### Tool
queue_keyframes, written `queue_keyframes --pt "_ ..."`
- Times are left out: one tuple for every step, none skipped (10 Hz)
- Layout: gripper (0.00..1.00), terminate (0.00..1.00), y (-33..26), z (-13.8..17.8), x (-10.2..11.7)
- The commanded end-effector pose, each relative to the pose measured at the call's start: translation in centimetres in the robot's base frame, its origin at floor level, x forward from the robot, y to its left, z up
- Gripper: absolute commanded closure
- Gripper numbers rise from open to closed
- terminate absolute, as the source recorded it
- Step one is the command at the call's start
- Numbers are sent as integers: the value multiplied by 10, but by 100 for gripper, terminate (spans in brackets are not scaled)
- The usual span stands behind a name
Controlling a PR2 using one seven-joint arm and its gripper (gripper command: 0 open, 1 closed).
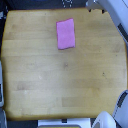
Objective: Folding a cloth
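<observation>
The pink-magenta cloth [65, 34] lies flat on the wooden tabletop [60, 80], in the upper middle of the exterior view. It is a narrow rectangle, slightly tilted, with its long side running up and down. My arm comes in at the top right corner, and its gripper [90, 5] sits at the table's far edge, well to the right of the cloth and not touching it. The gripper is blurred and partly cut off by the frame edge, so I cannot tell how its jaws stand.
White and grey robot parts [112, 117] show at the bottom right corner, beyond the table's near edge. A light grey object [1, 95] stands at the left edge. The table's rounded corners and edges are mostly in view.
</observation>
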Motion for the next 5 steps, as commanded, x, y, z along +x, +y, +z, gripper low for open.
queue_keyframes --pt "0 0 -84 5 -54" --pt "0 0 -102 5 -71" --pt "0 0 -113 5 -82" --pt "0 0 -115 5 -84" --pt "0 100 -126 3 -88"
